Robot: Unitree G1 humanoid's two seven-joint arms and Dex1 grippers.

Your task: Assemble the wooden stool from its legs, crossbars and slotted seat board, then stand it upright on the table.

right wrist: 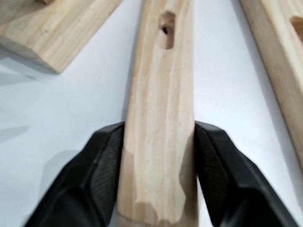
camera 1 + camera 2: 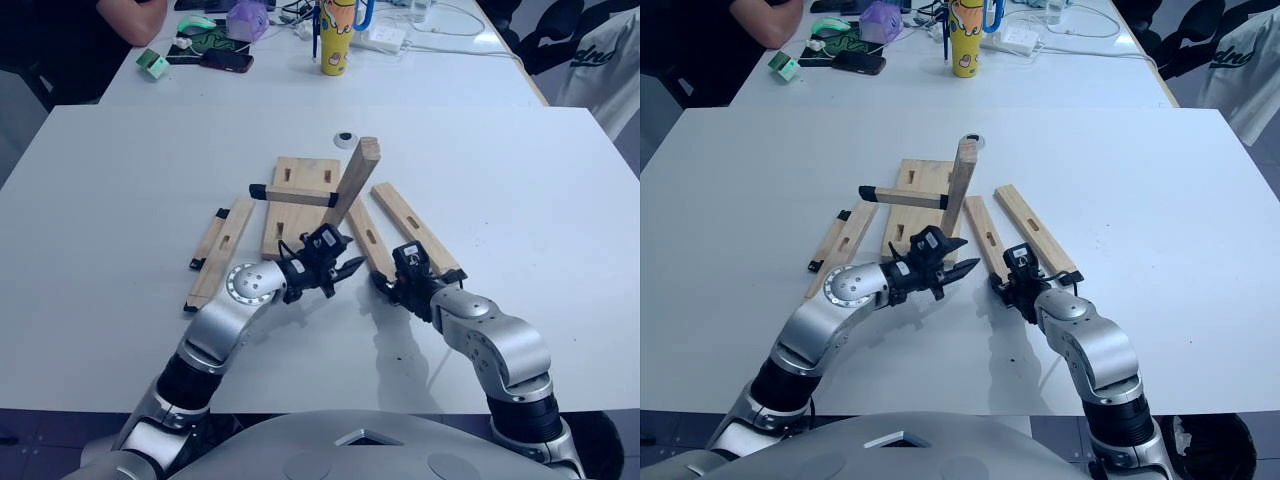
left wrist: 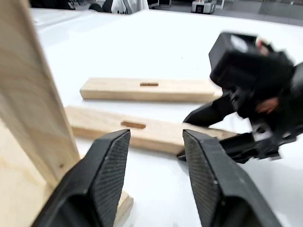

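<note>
the right gripper (image 1: 158, 161) is clamped on the near end of a leg (image 1: 163, 85) lying flat on the table (image 2: 120, 200), just below the centre of the head view. the left gripper (image 3: 154, 161) has its jaws apart, just beside the upright leg (image 2: 357, 175) that stands on the seat board (image 2: 300, 178) at centre.

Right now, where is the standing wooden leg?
In the left eye view, the standing leg rises from the seat board, just beyond the left end effector.
</note>
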